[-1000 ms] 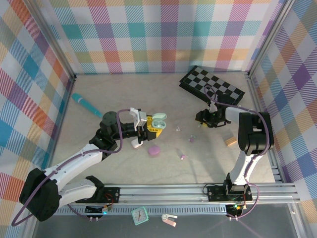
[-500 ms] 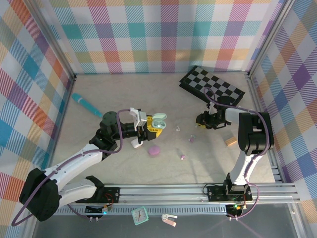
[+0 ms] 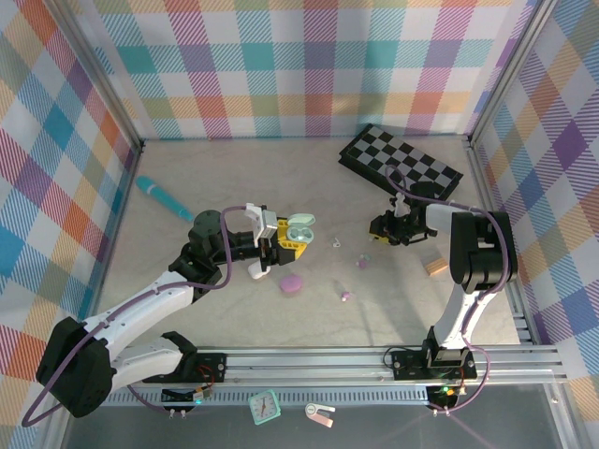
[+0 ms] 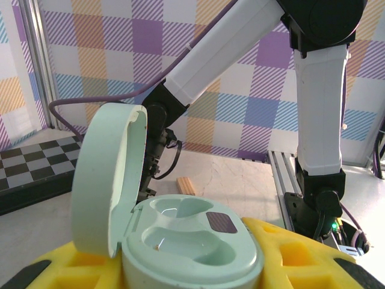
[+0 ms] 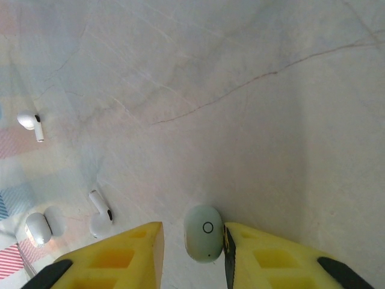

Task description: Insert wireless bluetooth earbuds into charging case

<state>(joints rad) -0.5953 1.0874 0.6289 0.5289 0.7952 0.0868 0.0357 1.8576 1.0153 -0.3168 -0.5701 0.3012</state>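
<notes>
The left arm [image 3: 140,304] and right arm [image 3: 477,251] share white tubular links and black joint housings, each trailed by a purple cable [image 4: 90,99]. The right gripper [image 5: 192,238] carries yellow moulded fingers [image 5: 120,256] with square recesses.

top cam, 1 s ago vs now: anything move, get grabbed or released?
The right gripper edged slightly toward the near edge and is still creeping. Its wrist view now shows a mint earbud between its fingers, against one with a gap at the other, so no firm grip shows. Unchanged: the left gripper holding the open mint case, the lilac case, the loose earbuds.
</notes>
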